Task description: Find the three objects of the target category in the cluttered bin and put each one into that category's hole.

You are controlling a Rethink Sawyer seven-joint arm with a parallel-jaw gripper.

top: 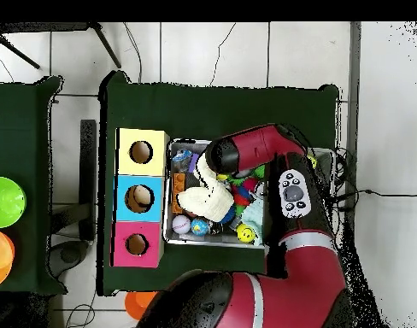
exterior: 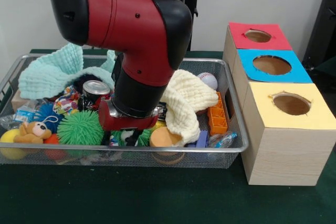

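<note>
In the front view, a wire bin [exterior: 233, 109] fills the left and middle of the green table [exterior: 157, 198]. At its left end lie a yellow ball [exterior: 9, 145], a small teddy bear [exterior: 31, 131], a blue spiky ball [exterior: 46, 113] and a green spiky ball [exterior: 80, 128]. Behind them a mint cloth [exterior: 52, 72] is heaped against the far wall, and a drink can [exterior: 96, 90] stands just right of it. The red and black arm [exterior: 136, 35] comes down into the middle of the bin, its wrist low among the toys. The gripper [exterior: 131, 136] is low among the clutter and I cannot tell whether it is released or clenched on anything. An orange disc [exterior: 164, 137] sits just right of it, under the edge of a cream cloth [exterior: 186, 100]. Further right are a baseball [exterior: 208, 80] at the far wall and an orange block tray [exterior: 217, 115] against the right wall. Beside the bin stands a row of three wooden boxes, each with a round hole: red-topped [exterior: 257, 36] farthest, blue-topped [exterior: 272, 65] in the middle, yellow-topped [exterior: 291, 104] nearest. Which things belong to the target category I cannot tell.
</note>
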